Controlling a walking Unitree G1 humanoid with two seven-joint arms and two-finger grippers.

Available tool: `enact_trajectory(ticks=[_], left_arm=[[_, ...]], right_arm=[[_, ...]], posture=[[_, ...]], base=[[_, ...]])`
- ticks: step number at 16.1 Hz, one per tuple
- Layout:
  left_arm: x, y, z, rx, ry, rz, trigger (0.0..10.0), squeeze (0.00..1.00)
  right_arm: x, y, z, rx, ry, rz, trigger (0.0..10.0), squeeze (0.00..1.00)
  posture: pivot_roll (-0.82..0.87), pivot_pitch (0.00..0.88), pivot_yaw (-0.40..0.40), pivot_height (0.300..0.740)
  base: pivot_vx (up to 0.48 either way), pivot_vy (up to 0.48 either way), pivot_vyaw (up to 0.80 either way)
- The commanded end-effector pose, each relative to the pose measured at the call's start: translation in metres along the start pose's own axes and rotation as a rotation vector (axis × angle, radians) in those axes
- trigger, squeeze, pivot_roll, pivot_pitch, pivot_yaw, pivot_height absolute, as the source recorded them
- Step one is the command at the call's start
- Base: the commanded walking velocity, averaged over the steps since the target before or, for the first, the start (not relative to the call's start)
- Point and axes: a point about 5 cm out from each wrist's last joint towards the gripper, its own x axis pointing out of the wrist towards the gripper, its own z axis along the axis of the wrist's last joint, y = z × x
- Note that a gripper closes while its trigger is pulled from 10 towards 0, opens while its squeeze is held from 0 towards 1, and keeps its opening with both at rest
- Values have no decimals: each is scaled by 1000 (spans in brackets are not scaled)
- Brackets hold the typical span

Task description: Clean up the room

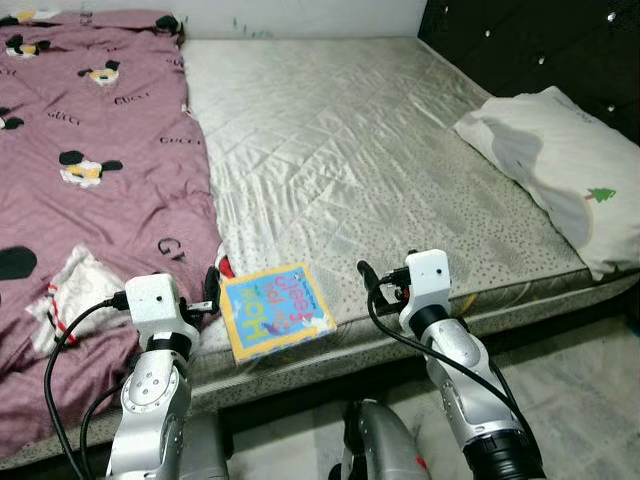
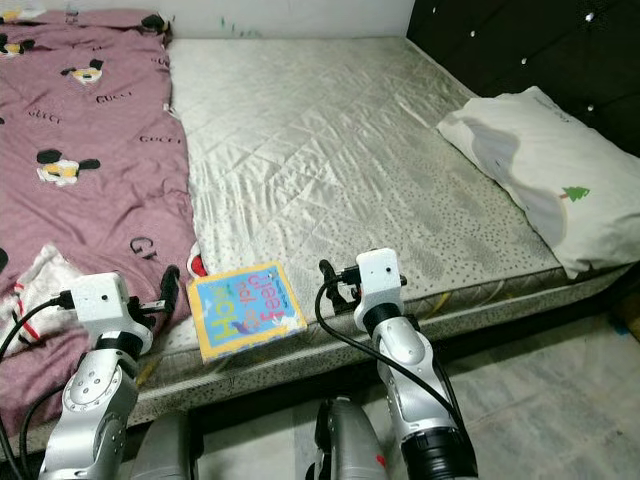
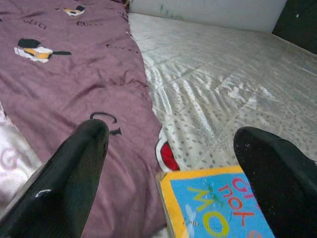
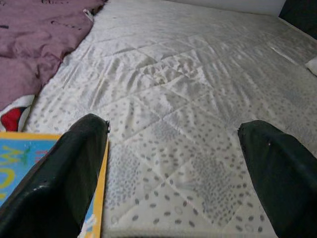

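Observation:
A blue picture book (image 1: 275,310) with a yellow border lies flat near the front edge of the bed. My left gripper (image 3: 171,134) is open and hovers just left of the book (image 3: 218,208), over the hem of the purple blanket (image 1: 100,150). My right gripper (image 4: 174,126) is also open, low over the bare mattress just right of the book (image 4: 15,173). Neither gripper holds anything. A small red and white item (image 1: 224,266) peeks out from under the blanket's edge beside the book's far corner.
The silver quilted mattress (image 1: 350,140) stretches ahead. A white pillow (image 1: 560,170) lies at the right against a black tufted headboard (image 1: 540,45). A crumpled white cloth (image 1: 75,290) rests on the blanket at the near left. Grey floor (image 1: 580,390) shows below the bed's front edge.

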Motion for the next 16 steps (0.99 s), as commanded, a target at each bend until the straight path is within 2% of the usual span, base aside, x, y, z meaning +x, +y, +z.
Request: enact_trajectory(ticks=[1,5,8,10,12,16], left_arm=[[-1,-2,-4,3,15,-5,10000,0],[0,-2,-3,-3,13,1,10000,0],[8,-1,-1,-26,16,12,10000,0],[11,-6,-2,-40,20,7,10000,0],[12,-12,-3,-58,23,-1,10000,0],[20,-9,-2,-122,52,69,10000,0]], right_arm=[[-1,-2,-1,-6,0,-3,10000,0],[-1,-2,-1,-4,1,-5,10000,0],[0,-1,1,4,9,1,10000,0],[0,-2,0,14,16,-9,10000,0],[-3,-4,2,-18,-1,-15,10000,0],[-7,-10,2,-26,6,-20,10000,0]], posture=[[45,69,-79,527],[43,78,-80,523],[39,78,-81,523],[32,80,-80,523],[18,85,-79,523],[3,93,-86,523]], base=[[0,0,0],[0,0,0],[0,0,0],[0,0,-800],[0,0,0],[0,0,0]])
